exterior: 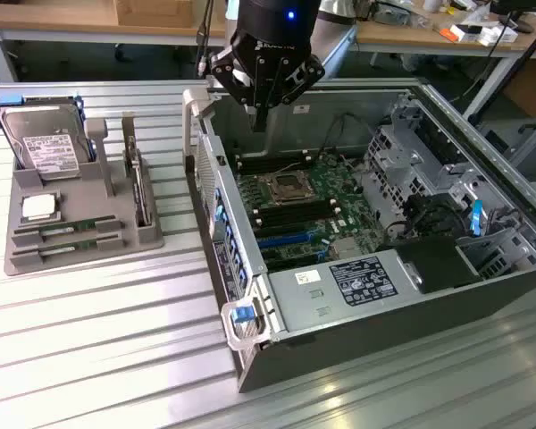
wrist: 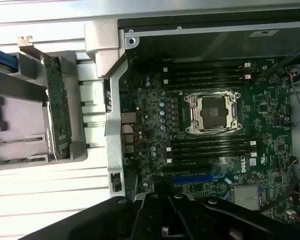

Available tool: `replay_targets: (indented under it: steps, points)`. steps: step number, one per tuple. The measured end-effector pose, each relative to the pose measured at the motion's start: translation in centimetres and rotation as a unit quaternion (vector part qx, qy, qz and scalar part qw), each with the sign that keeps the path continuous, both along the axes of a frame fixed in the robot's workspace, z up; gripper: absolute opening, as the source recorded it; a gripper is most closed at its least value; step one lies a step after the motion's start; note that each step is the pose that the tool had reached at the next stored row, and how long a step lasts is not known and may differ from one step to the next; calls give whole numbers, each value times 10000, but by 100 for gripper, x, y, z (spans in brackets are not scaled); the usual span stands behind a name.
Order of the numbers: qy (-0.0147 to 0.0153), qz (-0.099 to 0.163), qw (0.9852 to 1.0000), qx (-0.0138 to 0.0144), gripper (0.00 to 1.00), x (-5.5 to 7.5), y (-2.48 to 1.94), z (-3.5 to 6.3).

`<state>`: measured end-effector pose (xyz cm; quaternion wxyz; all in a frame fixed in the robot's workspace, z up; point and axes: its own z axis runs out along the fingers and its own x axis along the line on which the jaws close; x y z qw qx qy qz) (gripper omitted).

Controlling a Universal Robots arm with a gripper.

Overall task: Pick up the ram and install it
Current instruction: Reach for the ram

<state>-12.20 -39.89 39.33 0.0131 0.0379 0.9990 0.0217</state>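
Grey plastic tray at the exterior view's left, on a ribbed metal table. At its far end, drive propped up; just nearer, square silver chip. In the tray's near grooves, ram standing on its long edge, with a second green stick just beside it on the near side; both untouched, well apart from the claw. Judged light, stiff and thin, yet brittle: easy to crack if bent, easy to mark across the small chips. Probably best taken by the upper long edge, squarely and near the middle, never low on the faces; sunk in a groove, so likely little edge to catch. On the tray's right side, green board standing on edge between grey walls. Further right, open case, with socket in the middle of the motherboard and black slots on its far side, more on its near side. Claw hanging over the case's far left corner, pinched fully together, gripping nothing. Arm upright, wrist turned straight down, fingertips aimed at the far slots from above the rim, touching neither case nor motherboard. At the case's near left, silver box with a black label.
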Motion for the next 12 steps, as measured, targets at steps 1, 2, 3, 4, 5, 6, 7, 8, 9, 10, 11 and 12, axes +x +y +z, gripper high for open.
replay_targets:
  steps: [1,2,3,4,5,6,7,8,9,10,11,12]
  points:
    - [0,0,10000,0,11,-62,0,0]
    - [0,0,10000,0,11,-76,0,0]
    - [0,0,10000,0,11,-85,0,0]
    - [0,0,10000,0,11,-92,0,0]
    - [0,0,10000,0,11,-96,0,0]
    - [0,0,10000,0,11,-100,0,0]
    - [0,0,10000,0,11,-105,0,0]
    - [0,0,10000,0,11,-110,0,0]
    - [0,0,10000,0,11,-115,0,0]
    - [0,0,10000,0,11,-121,0,0]
    - [0,0,10000,0,11,-131,0,0]
    - [0,0,10000,0,11,-140,0,0]
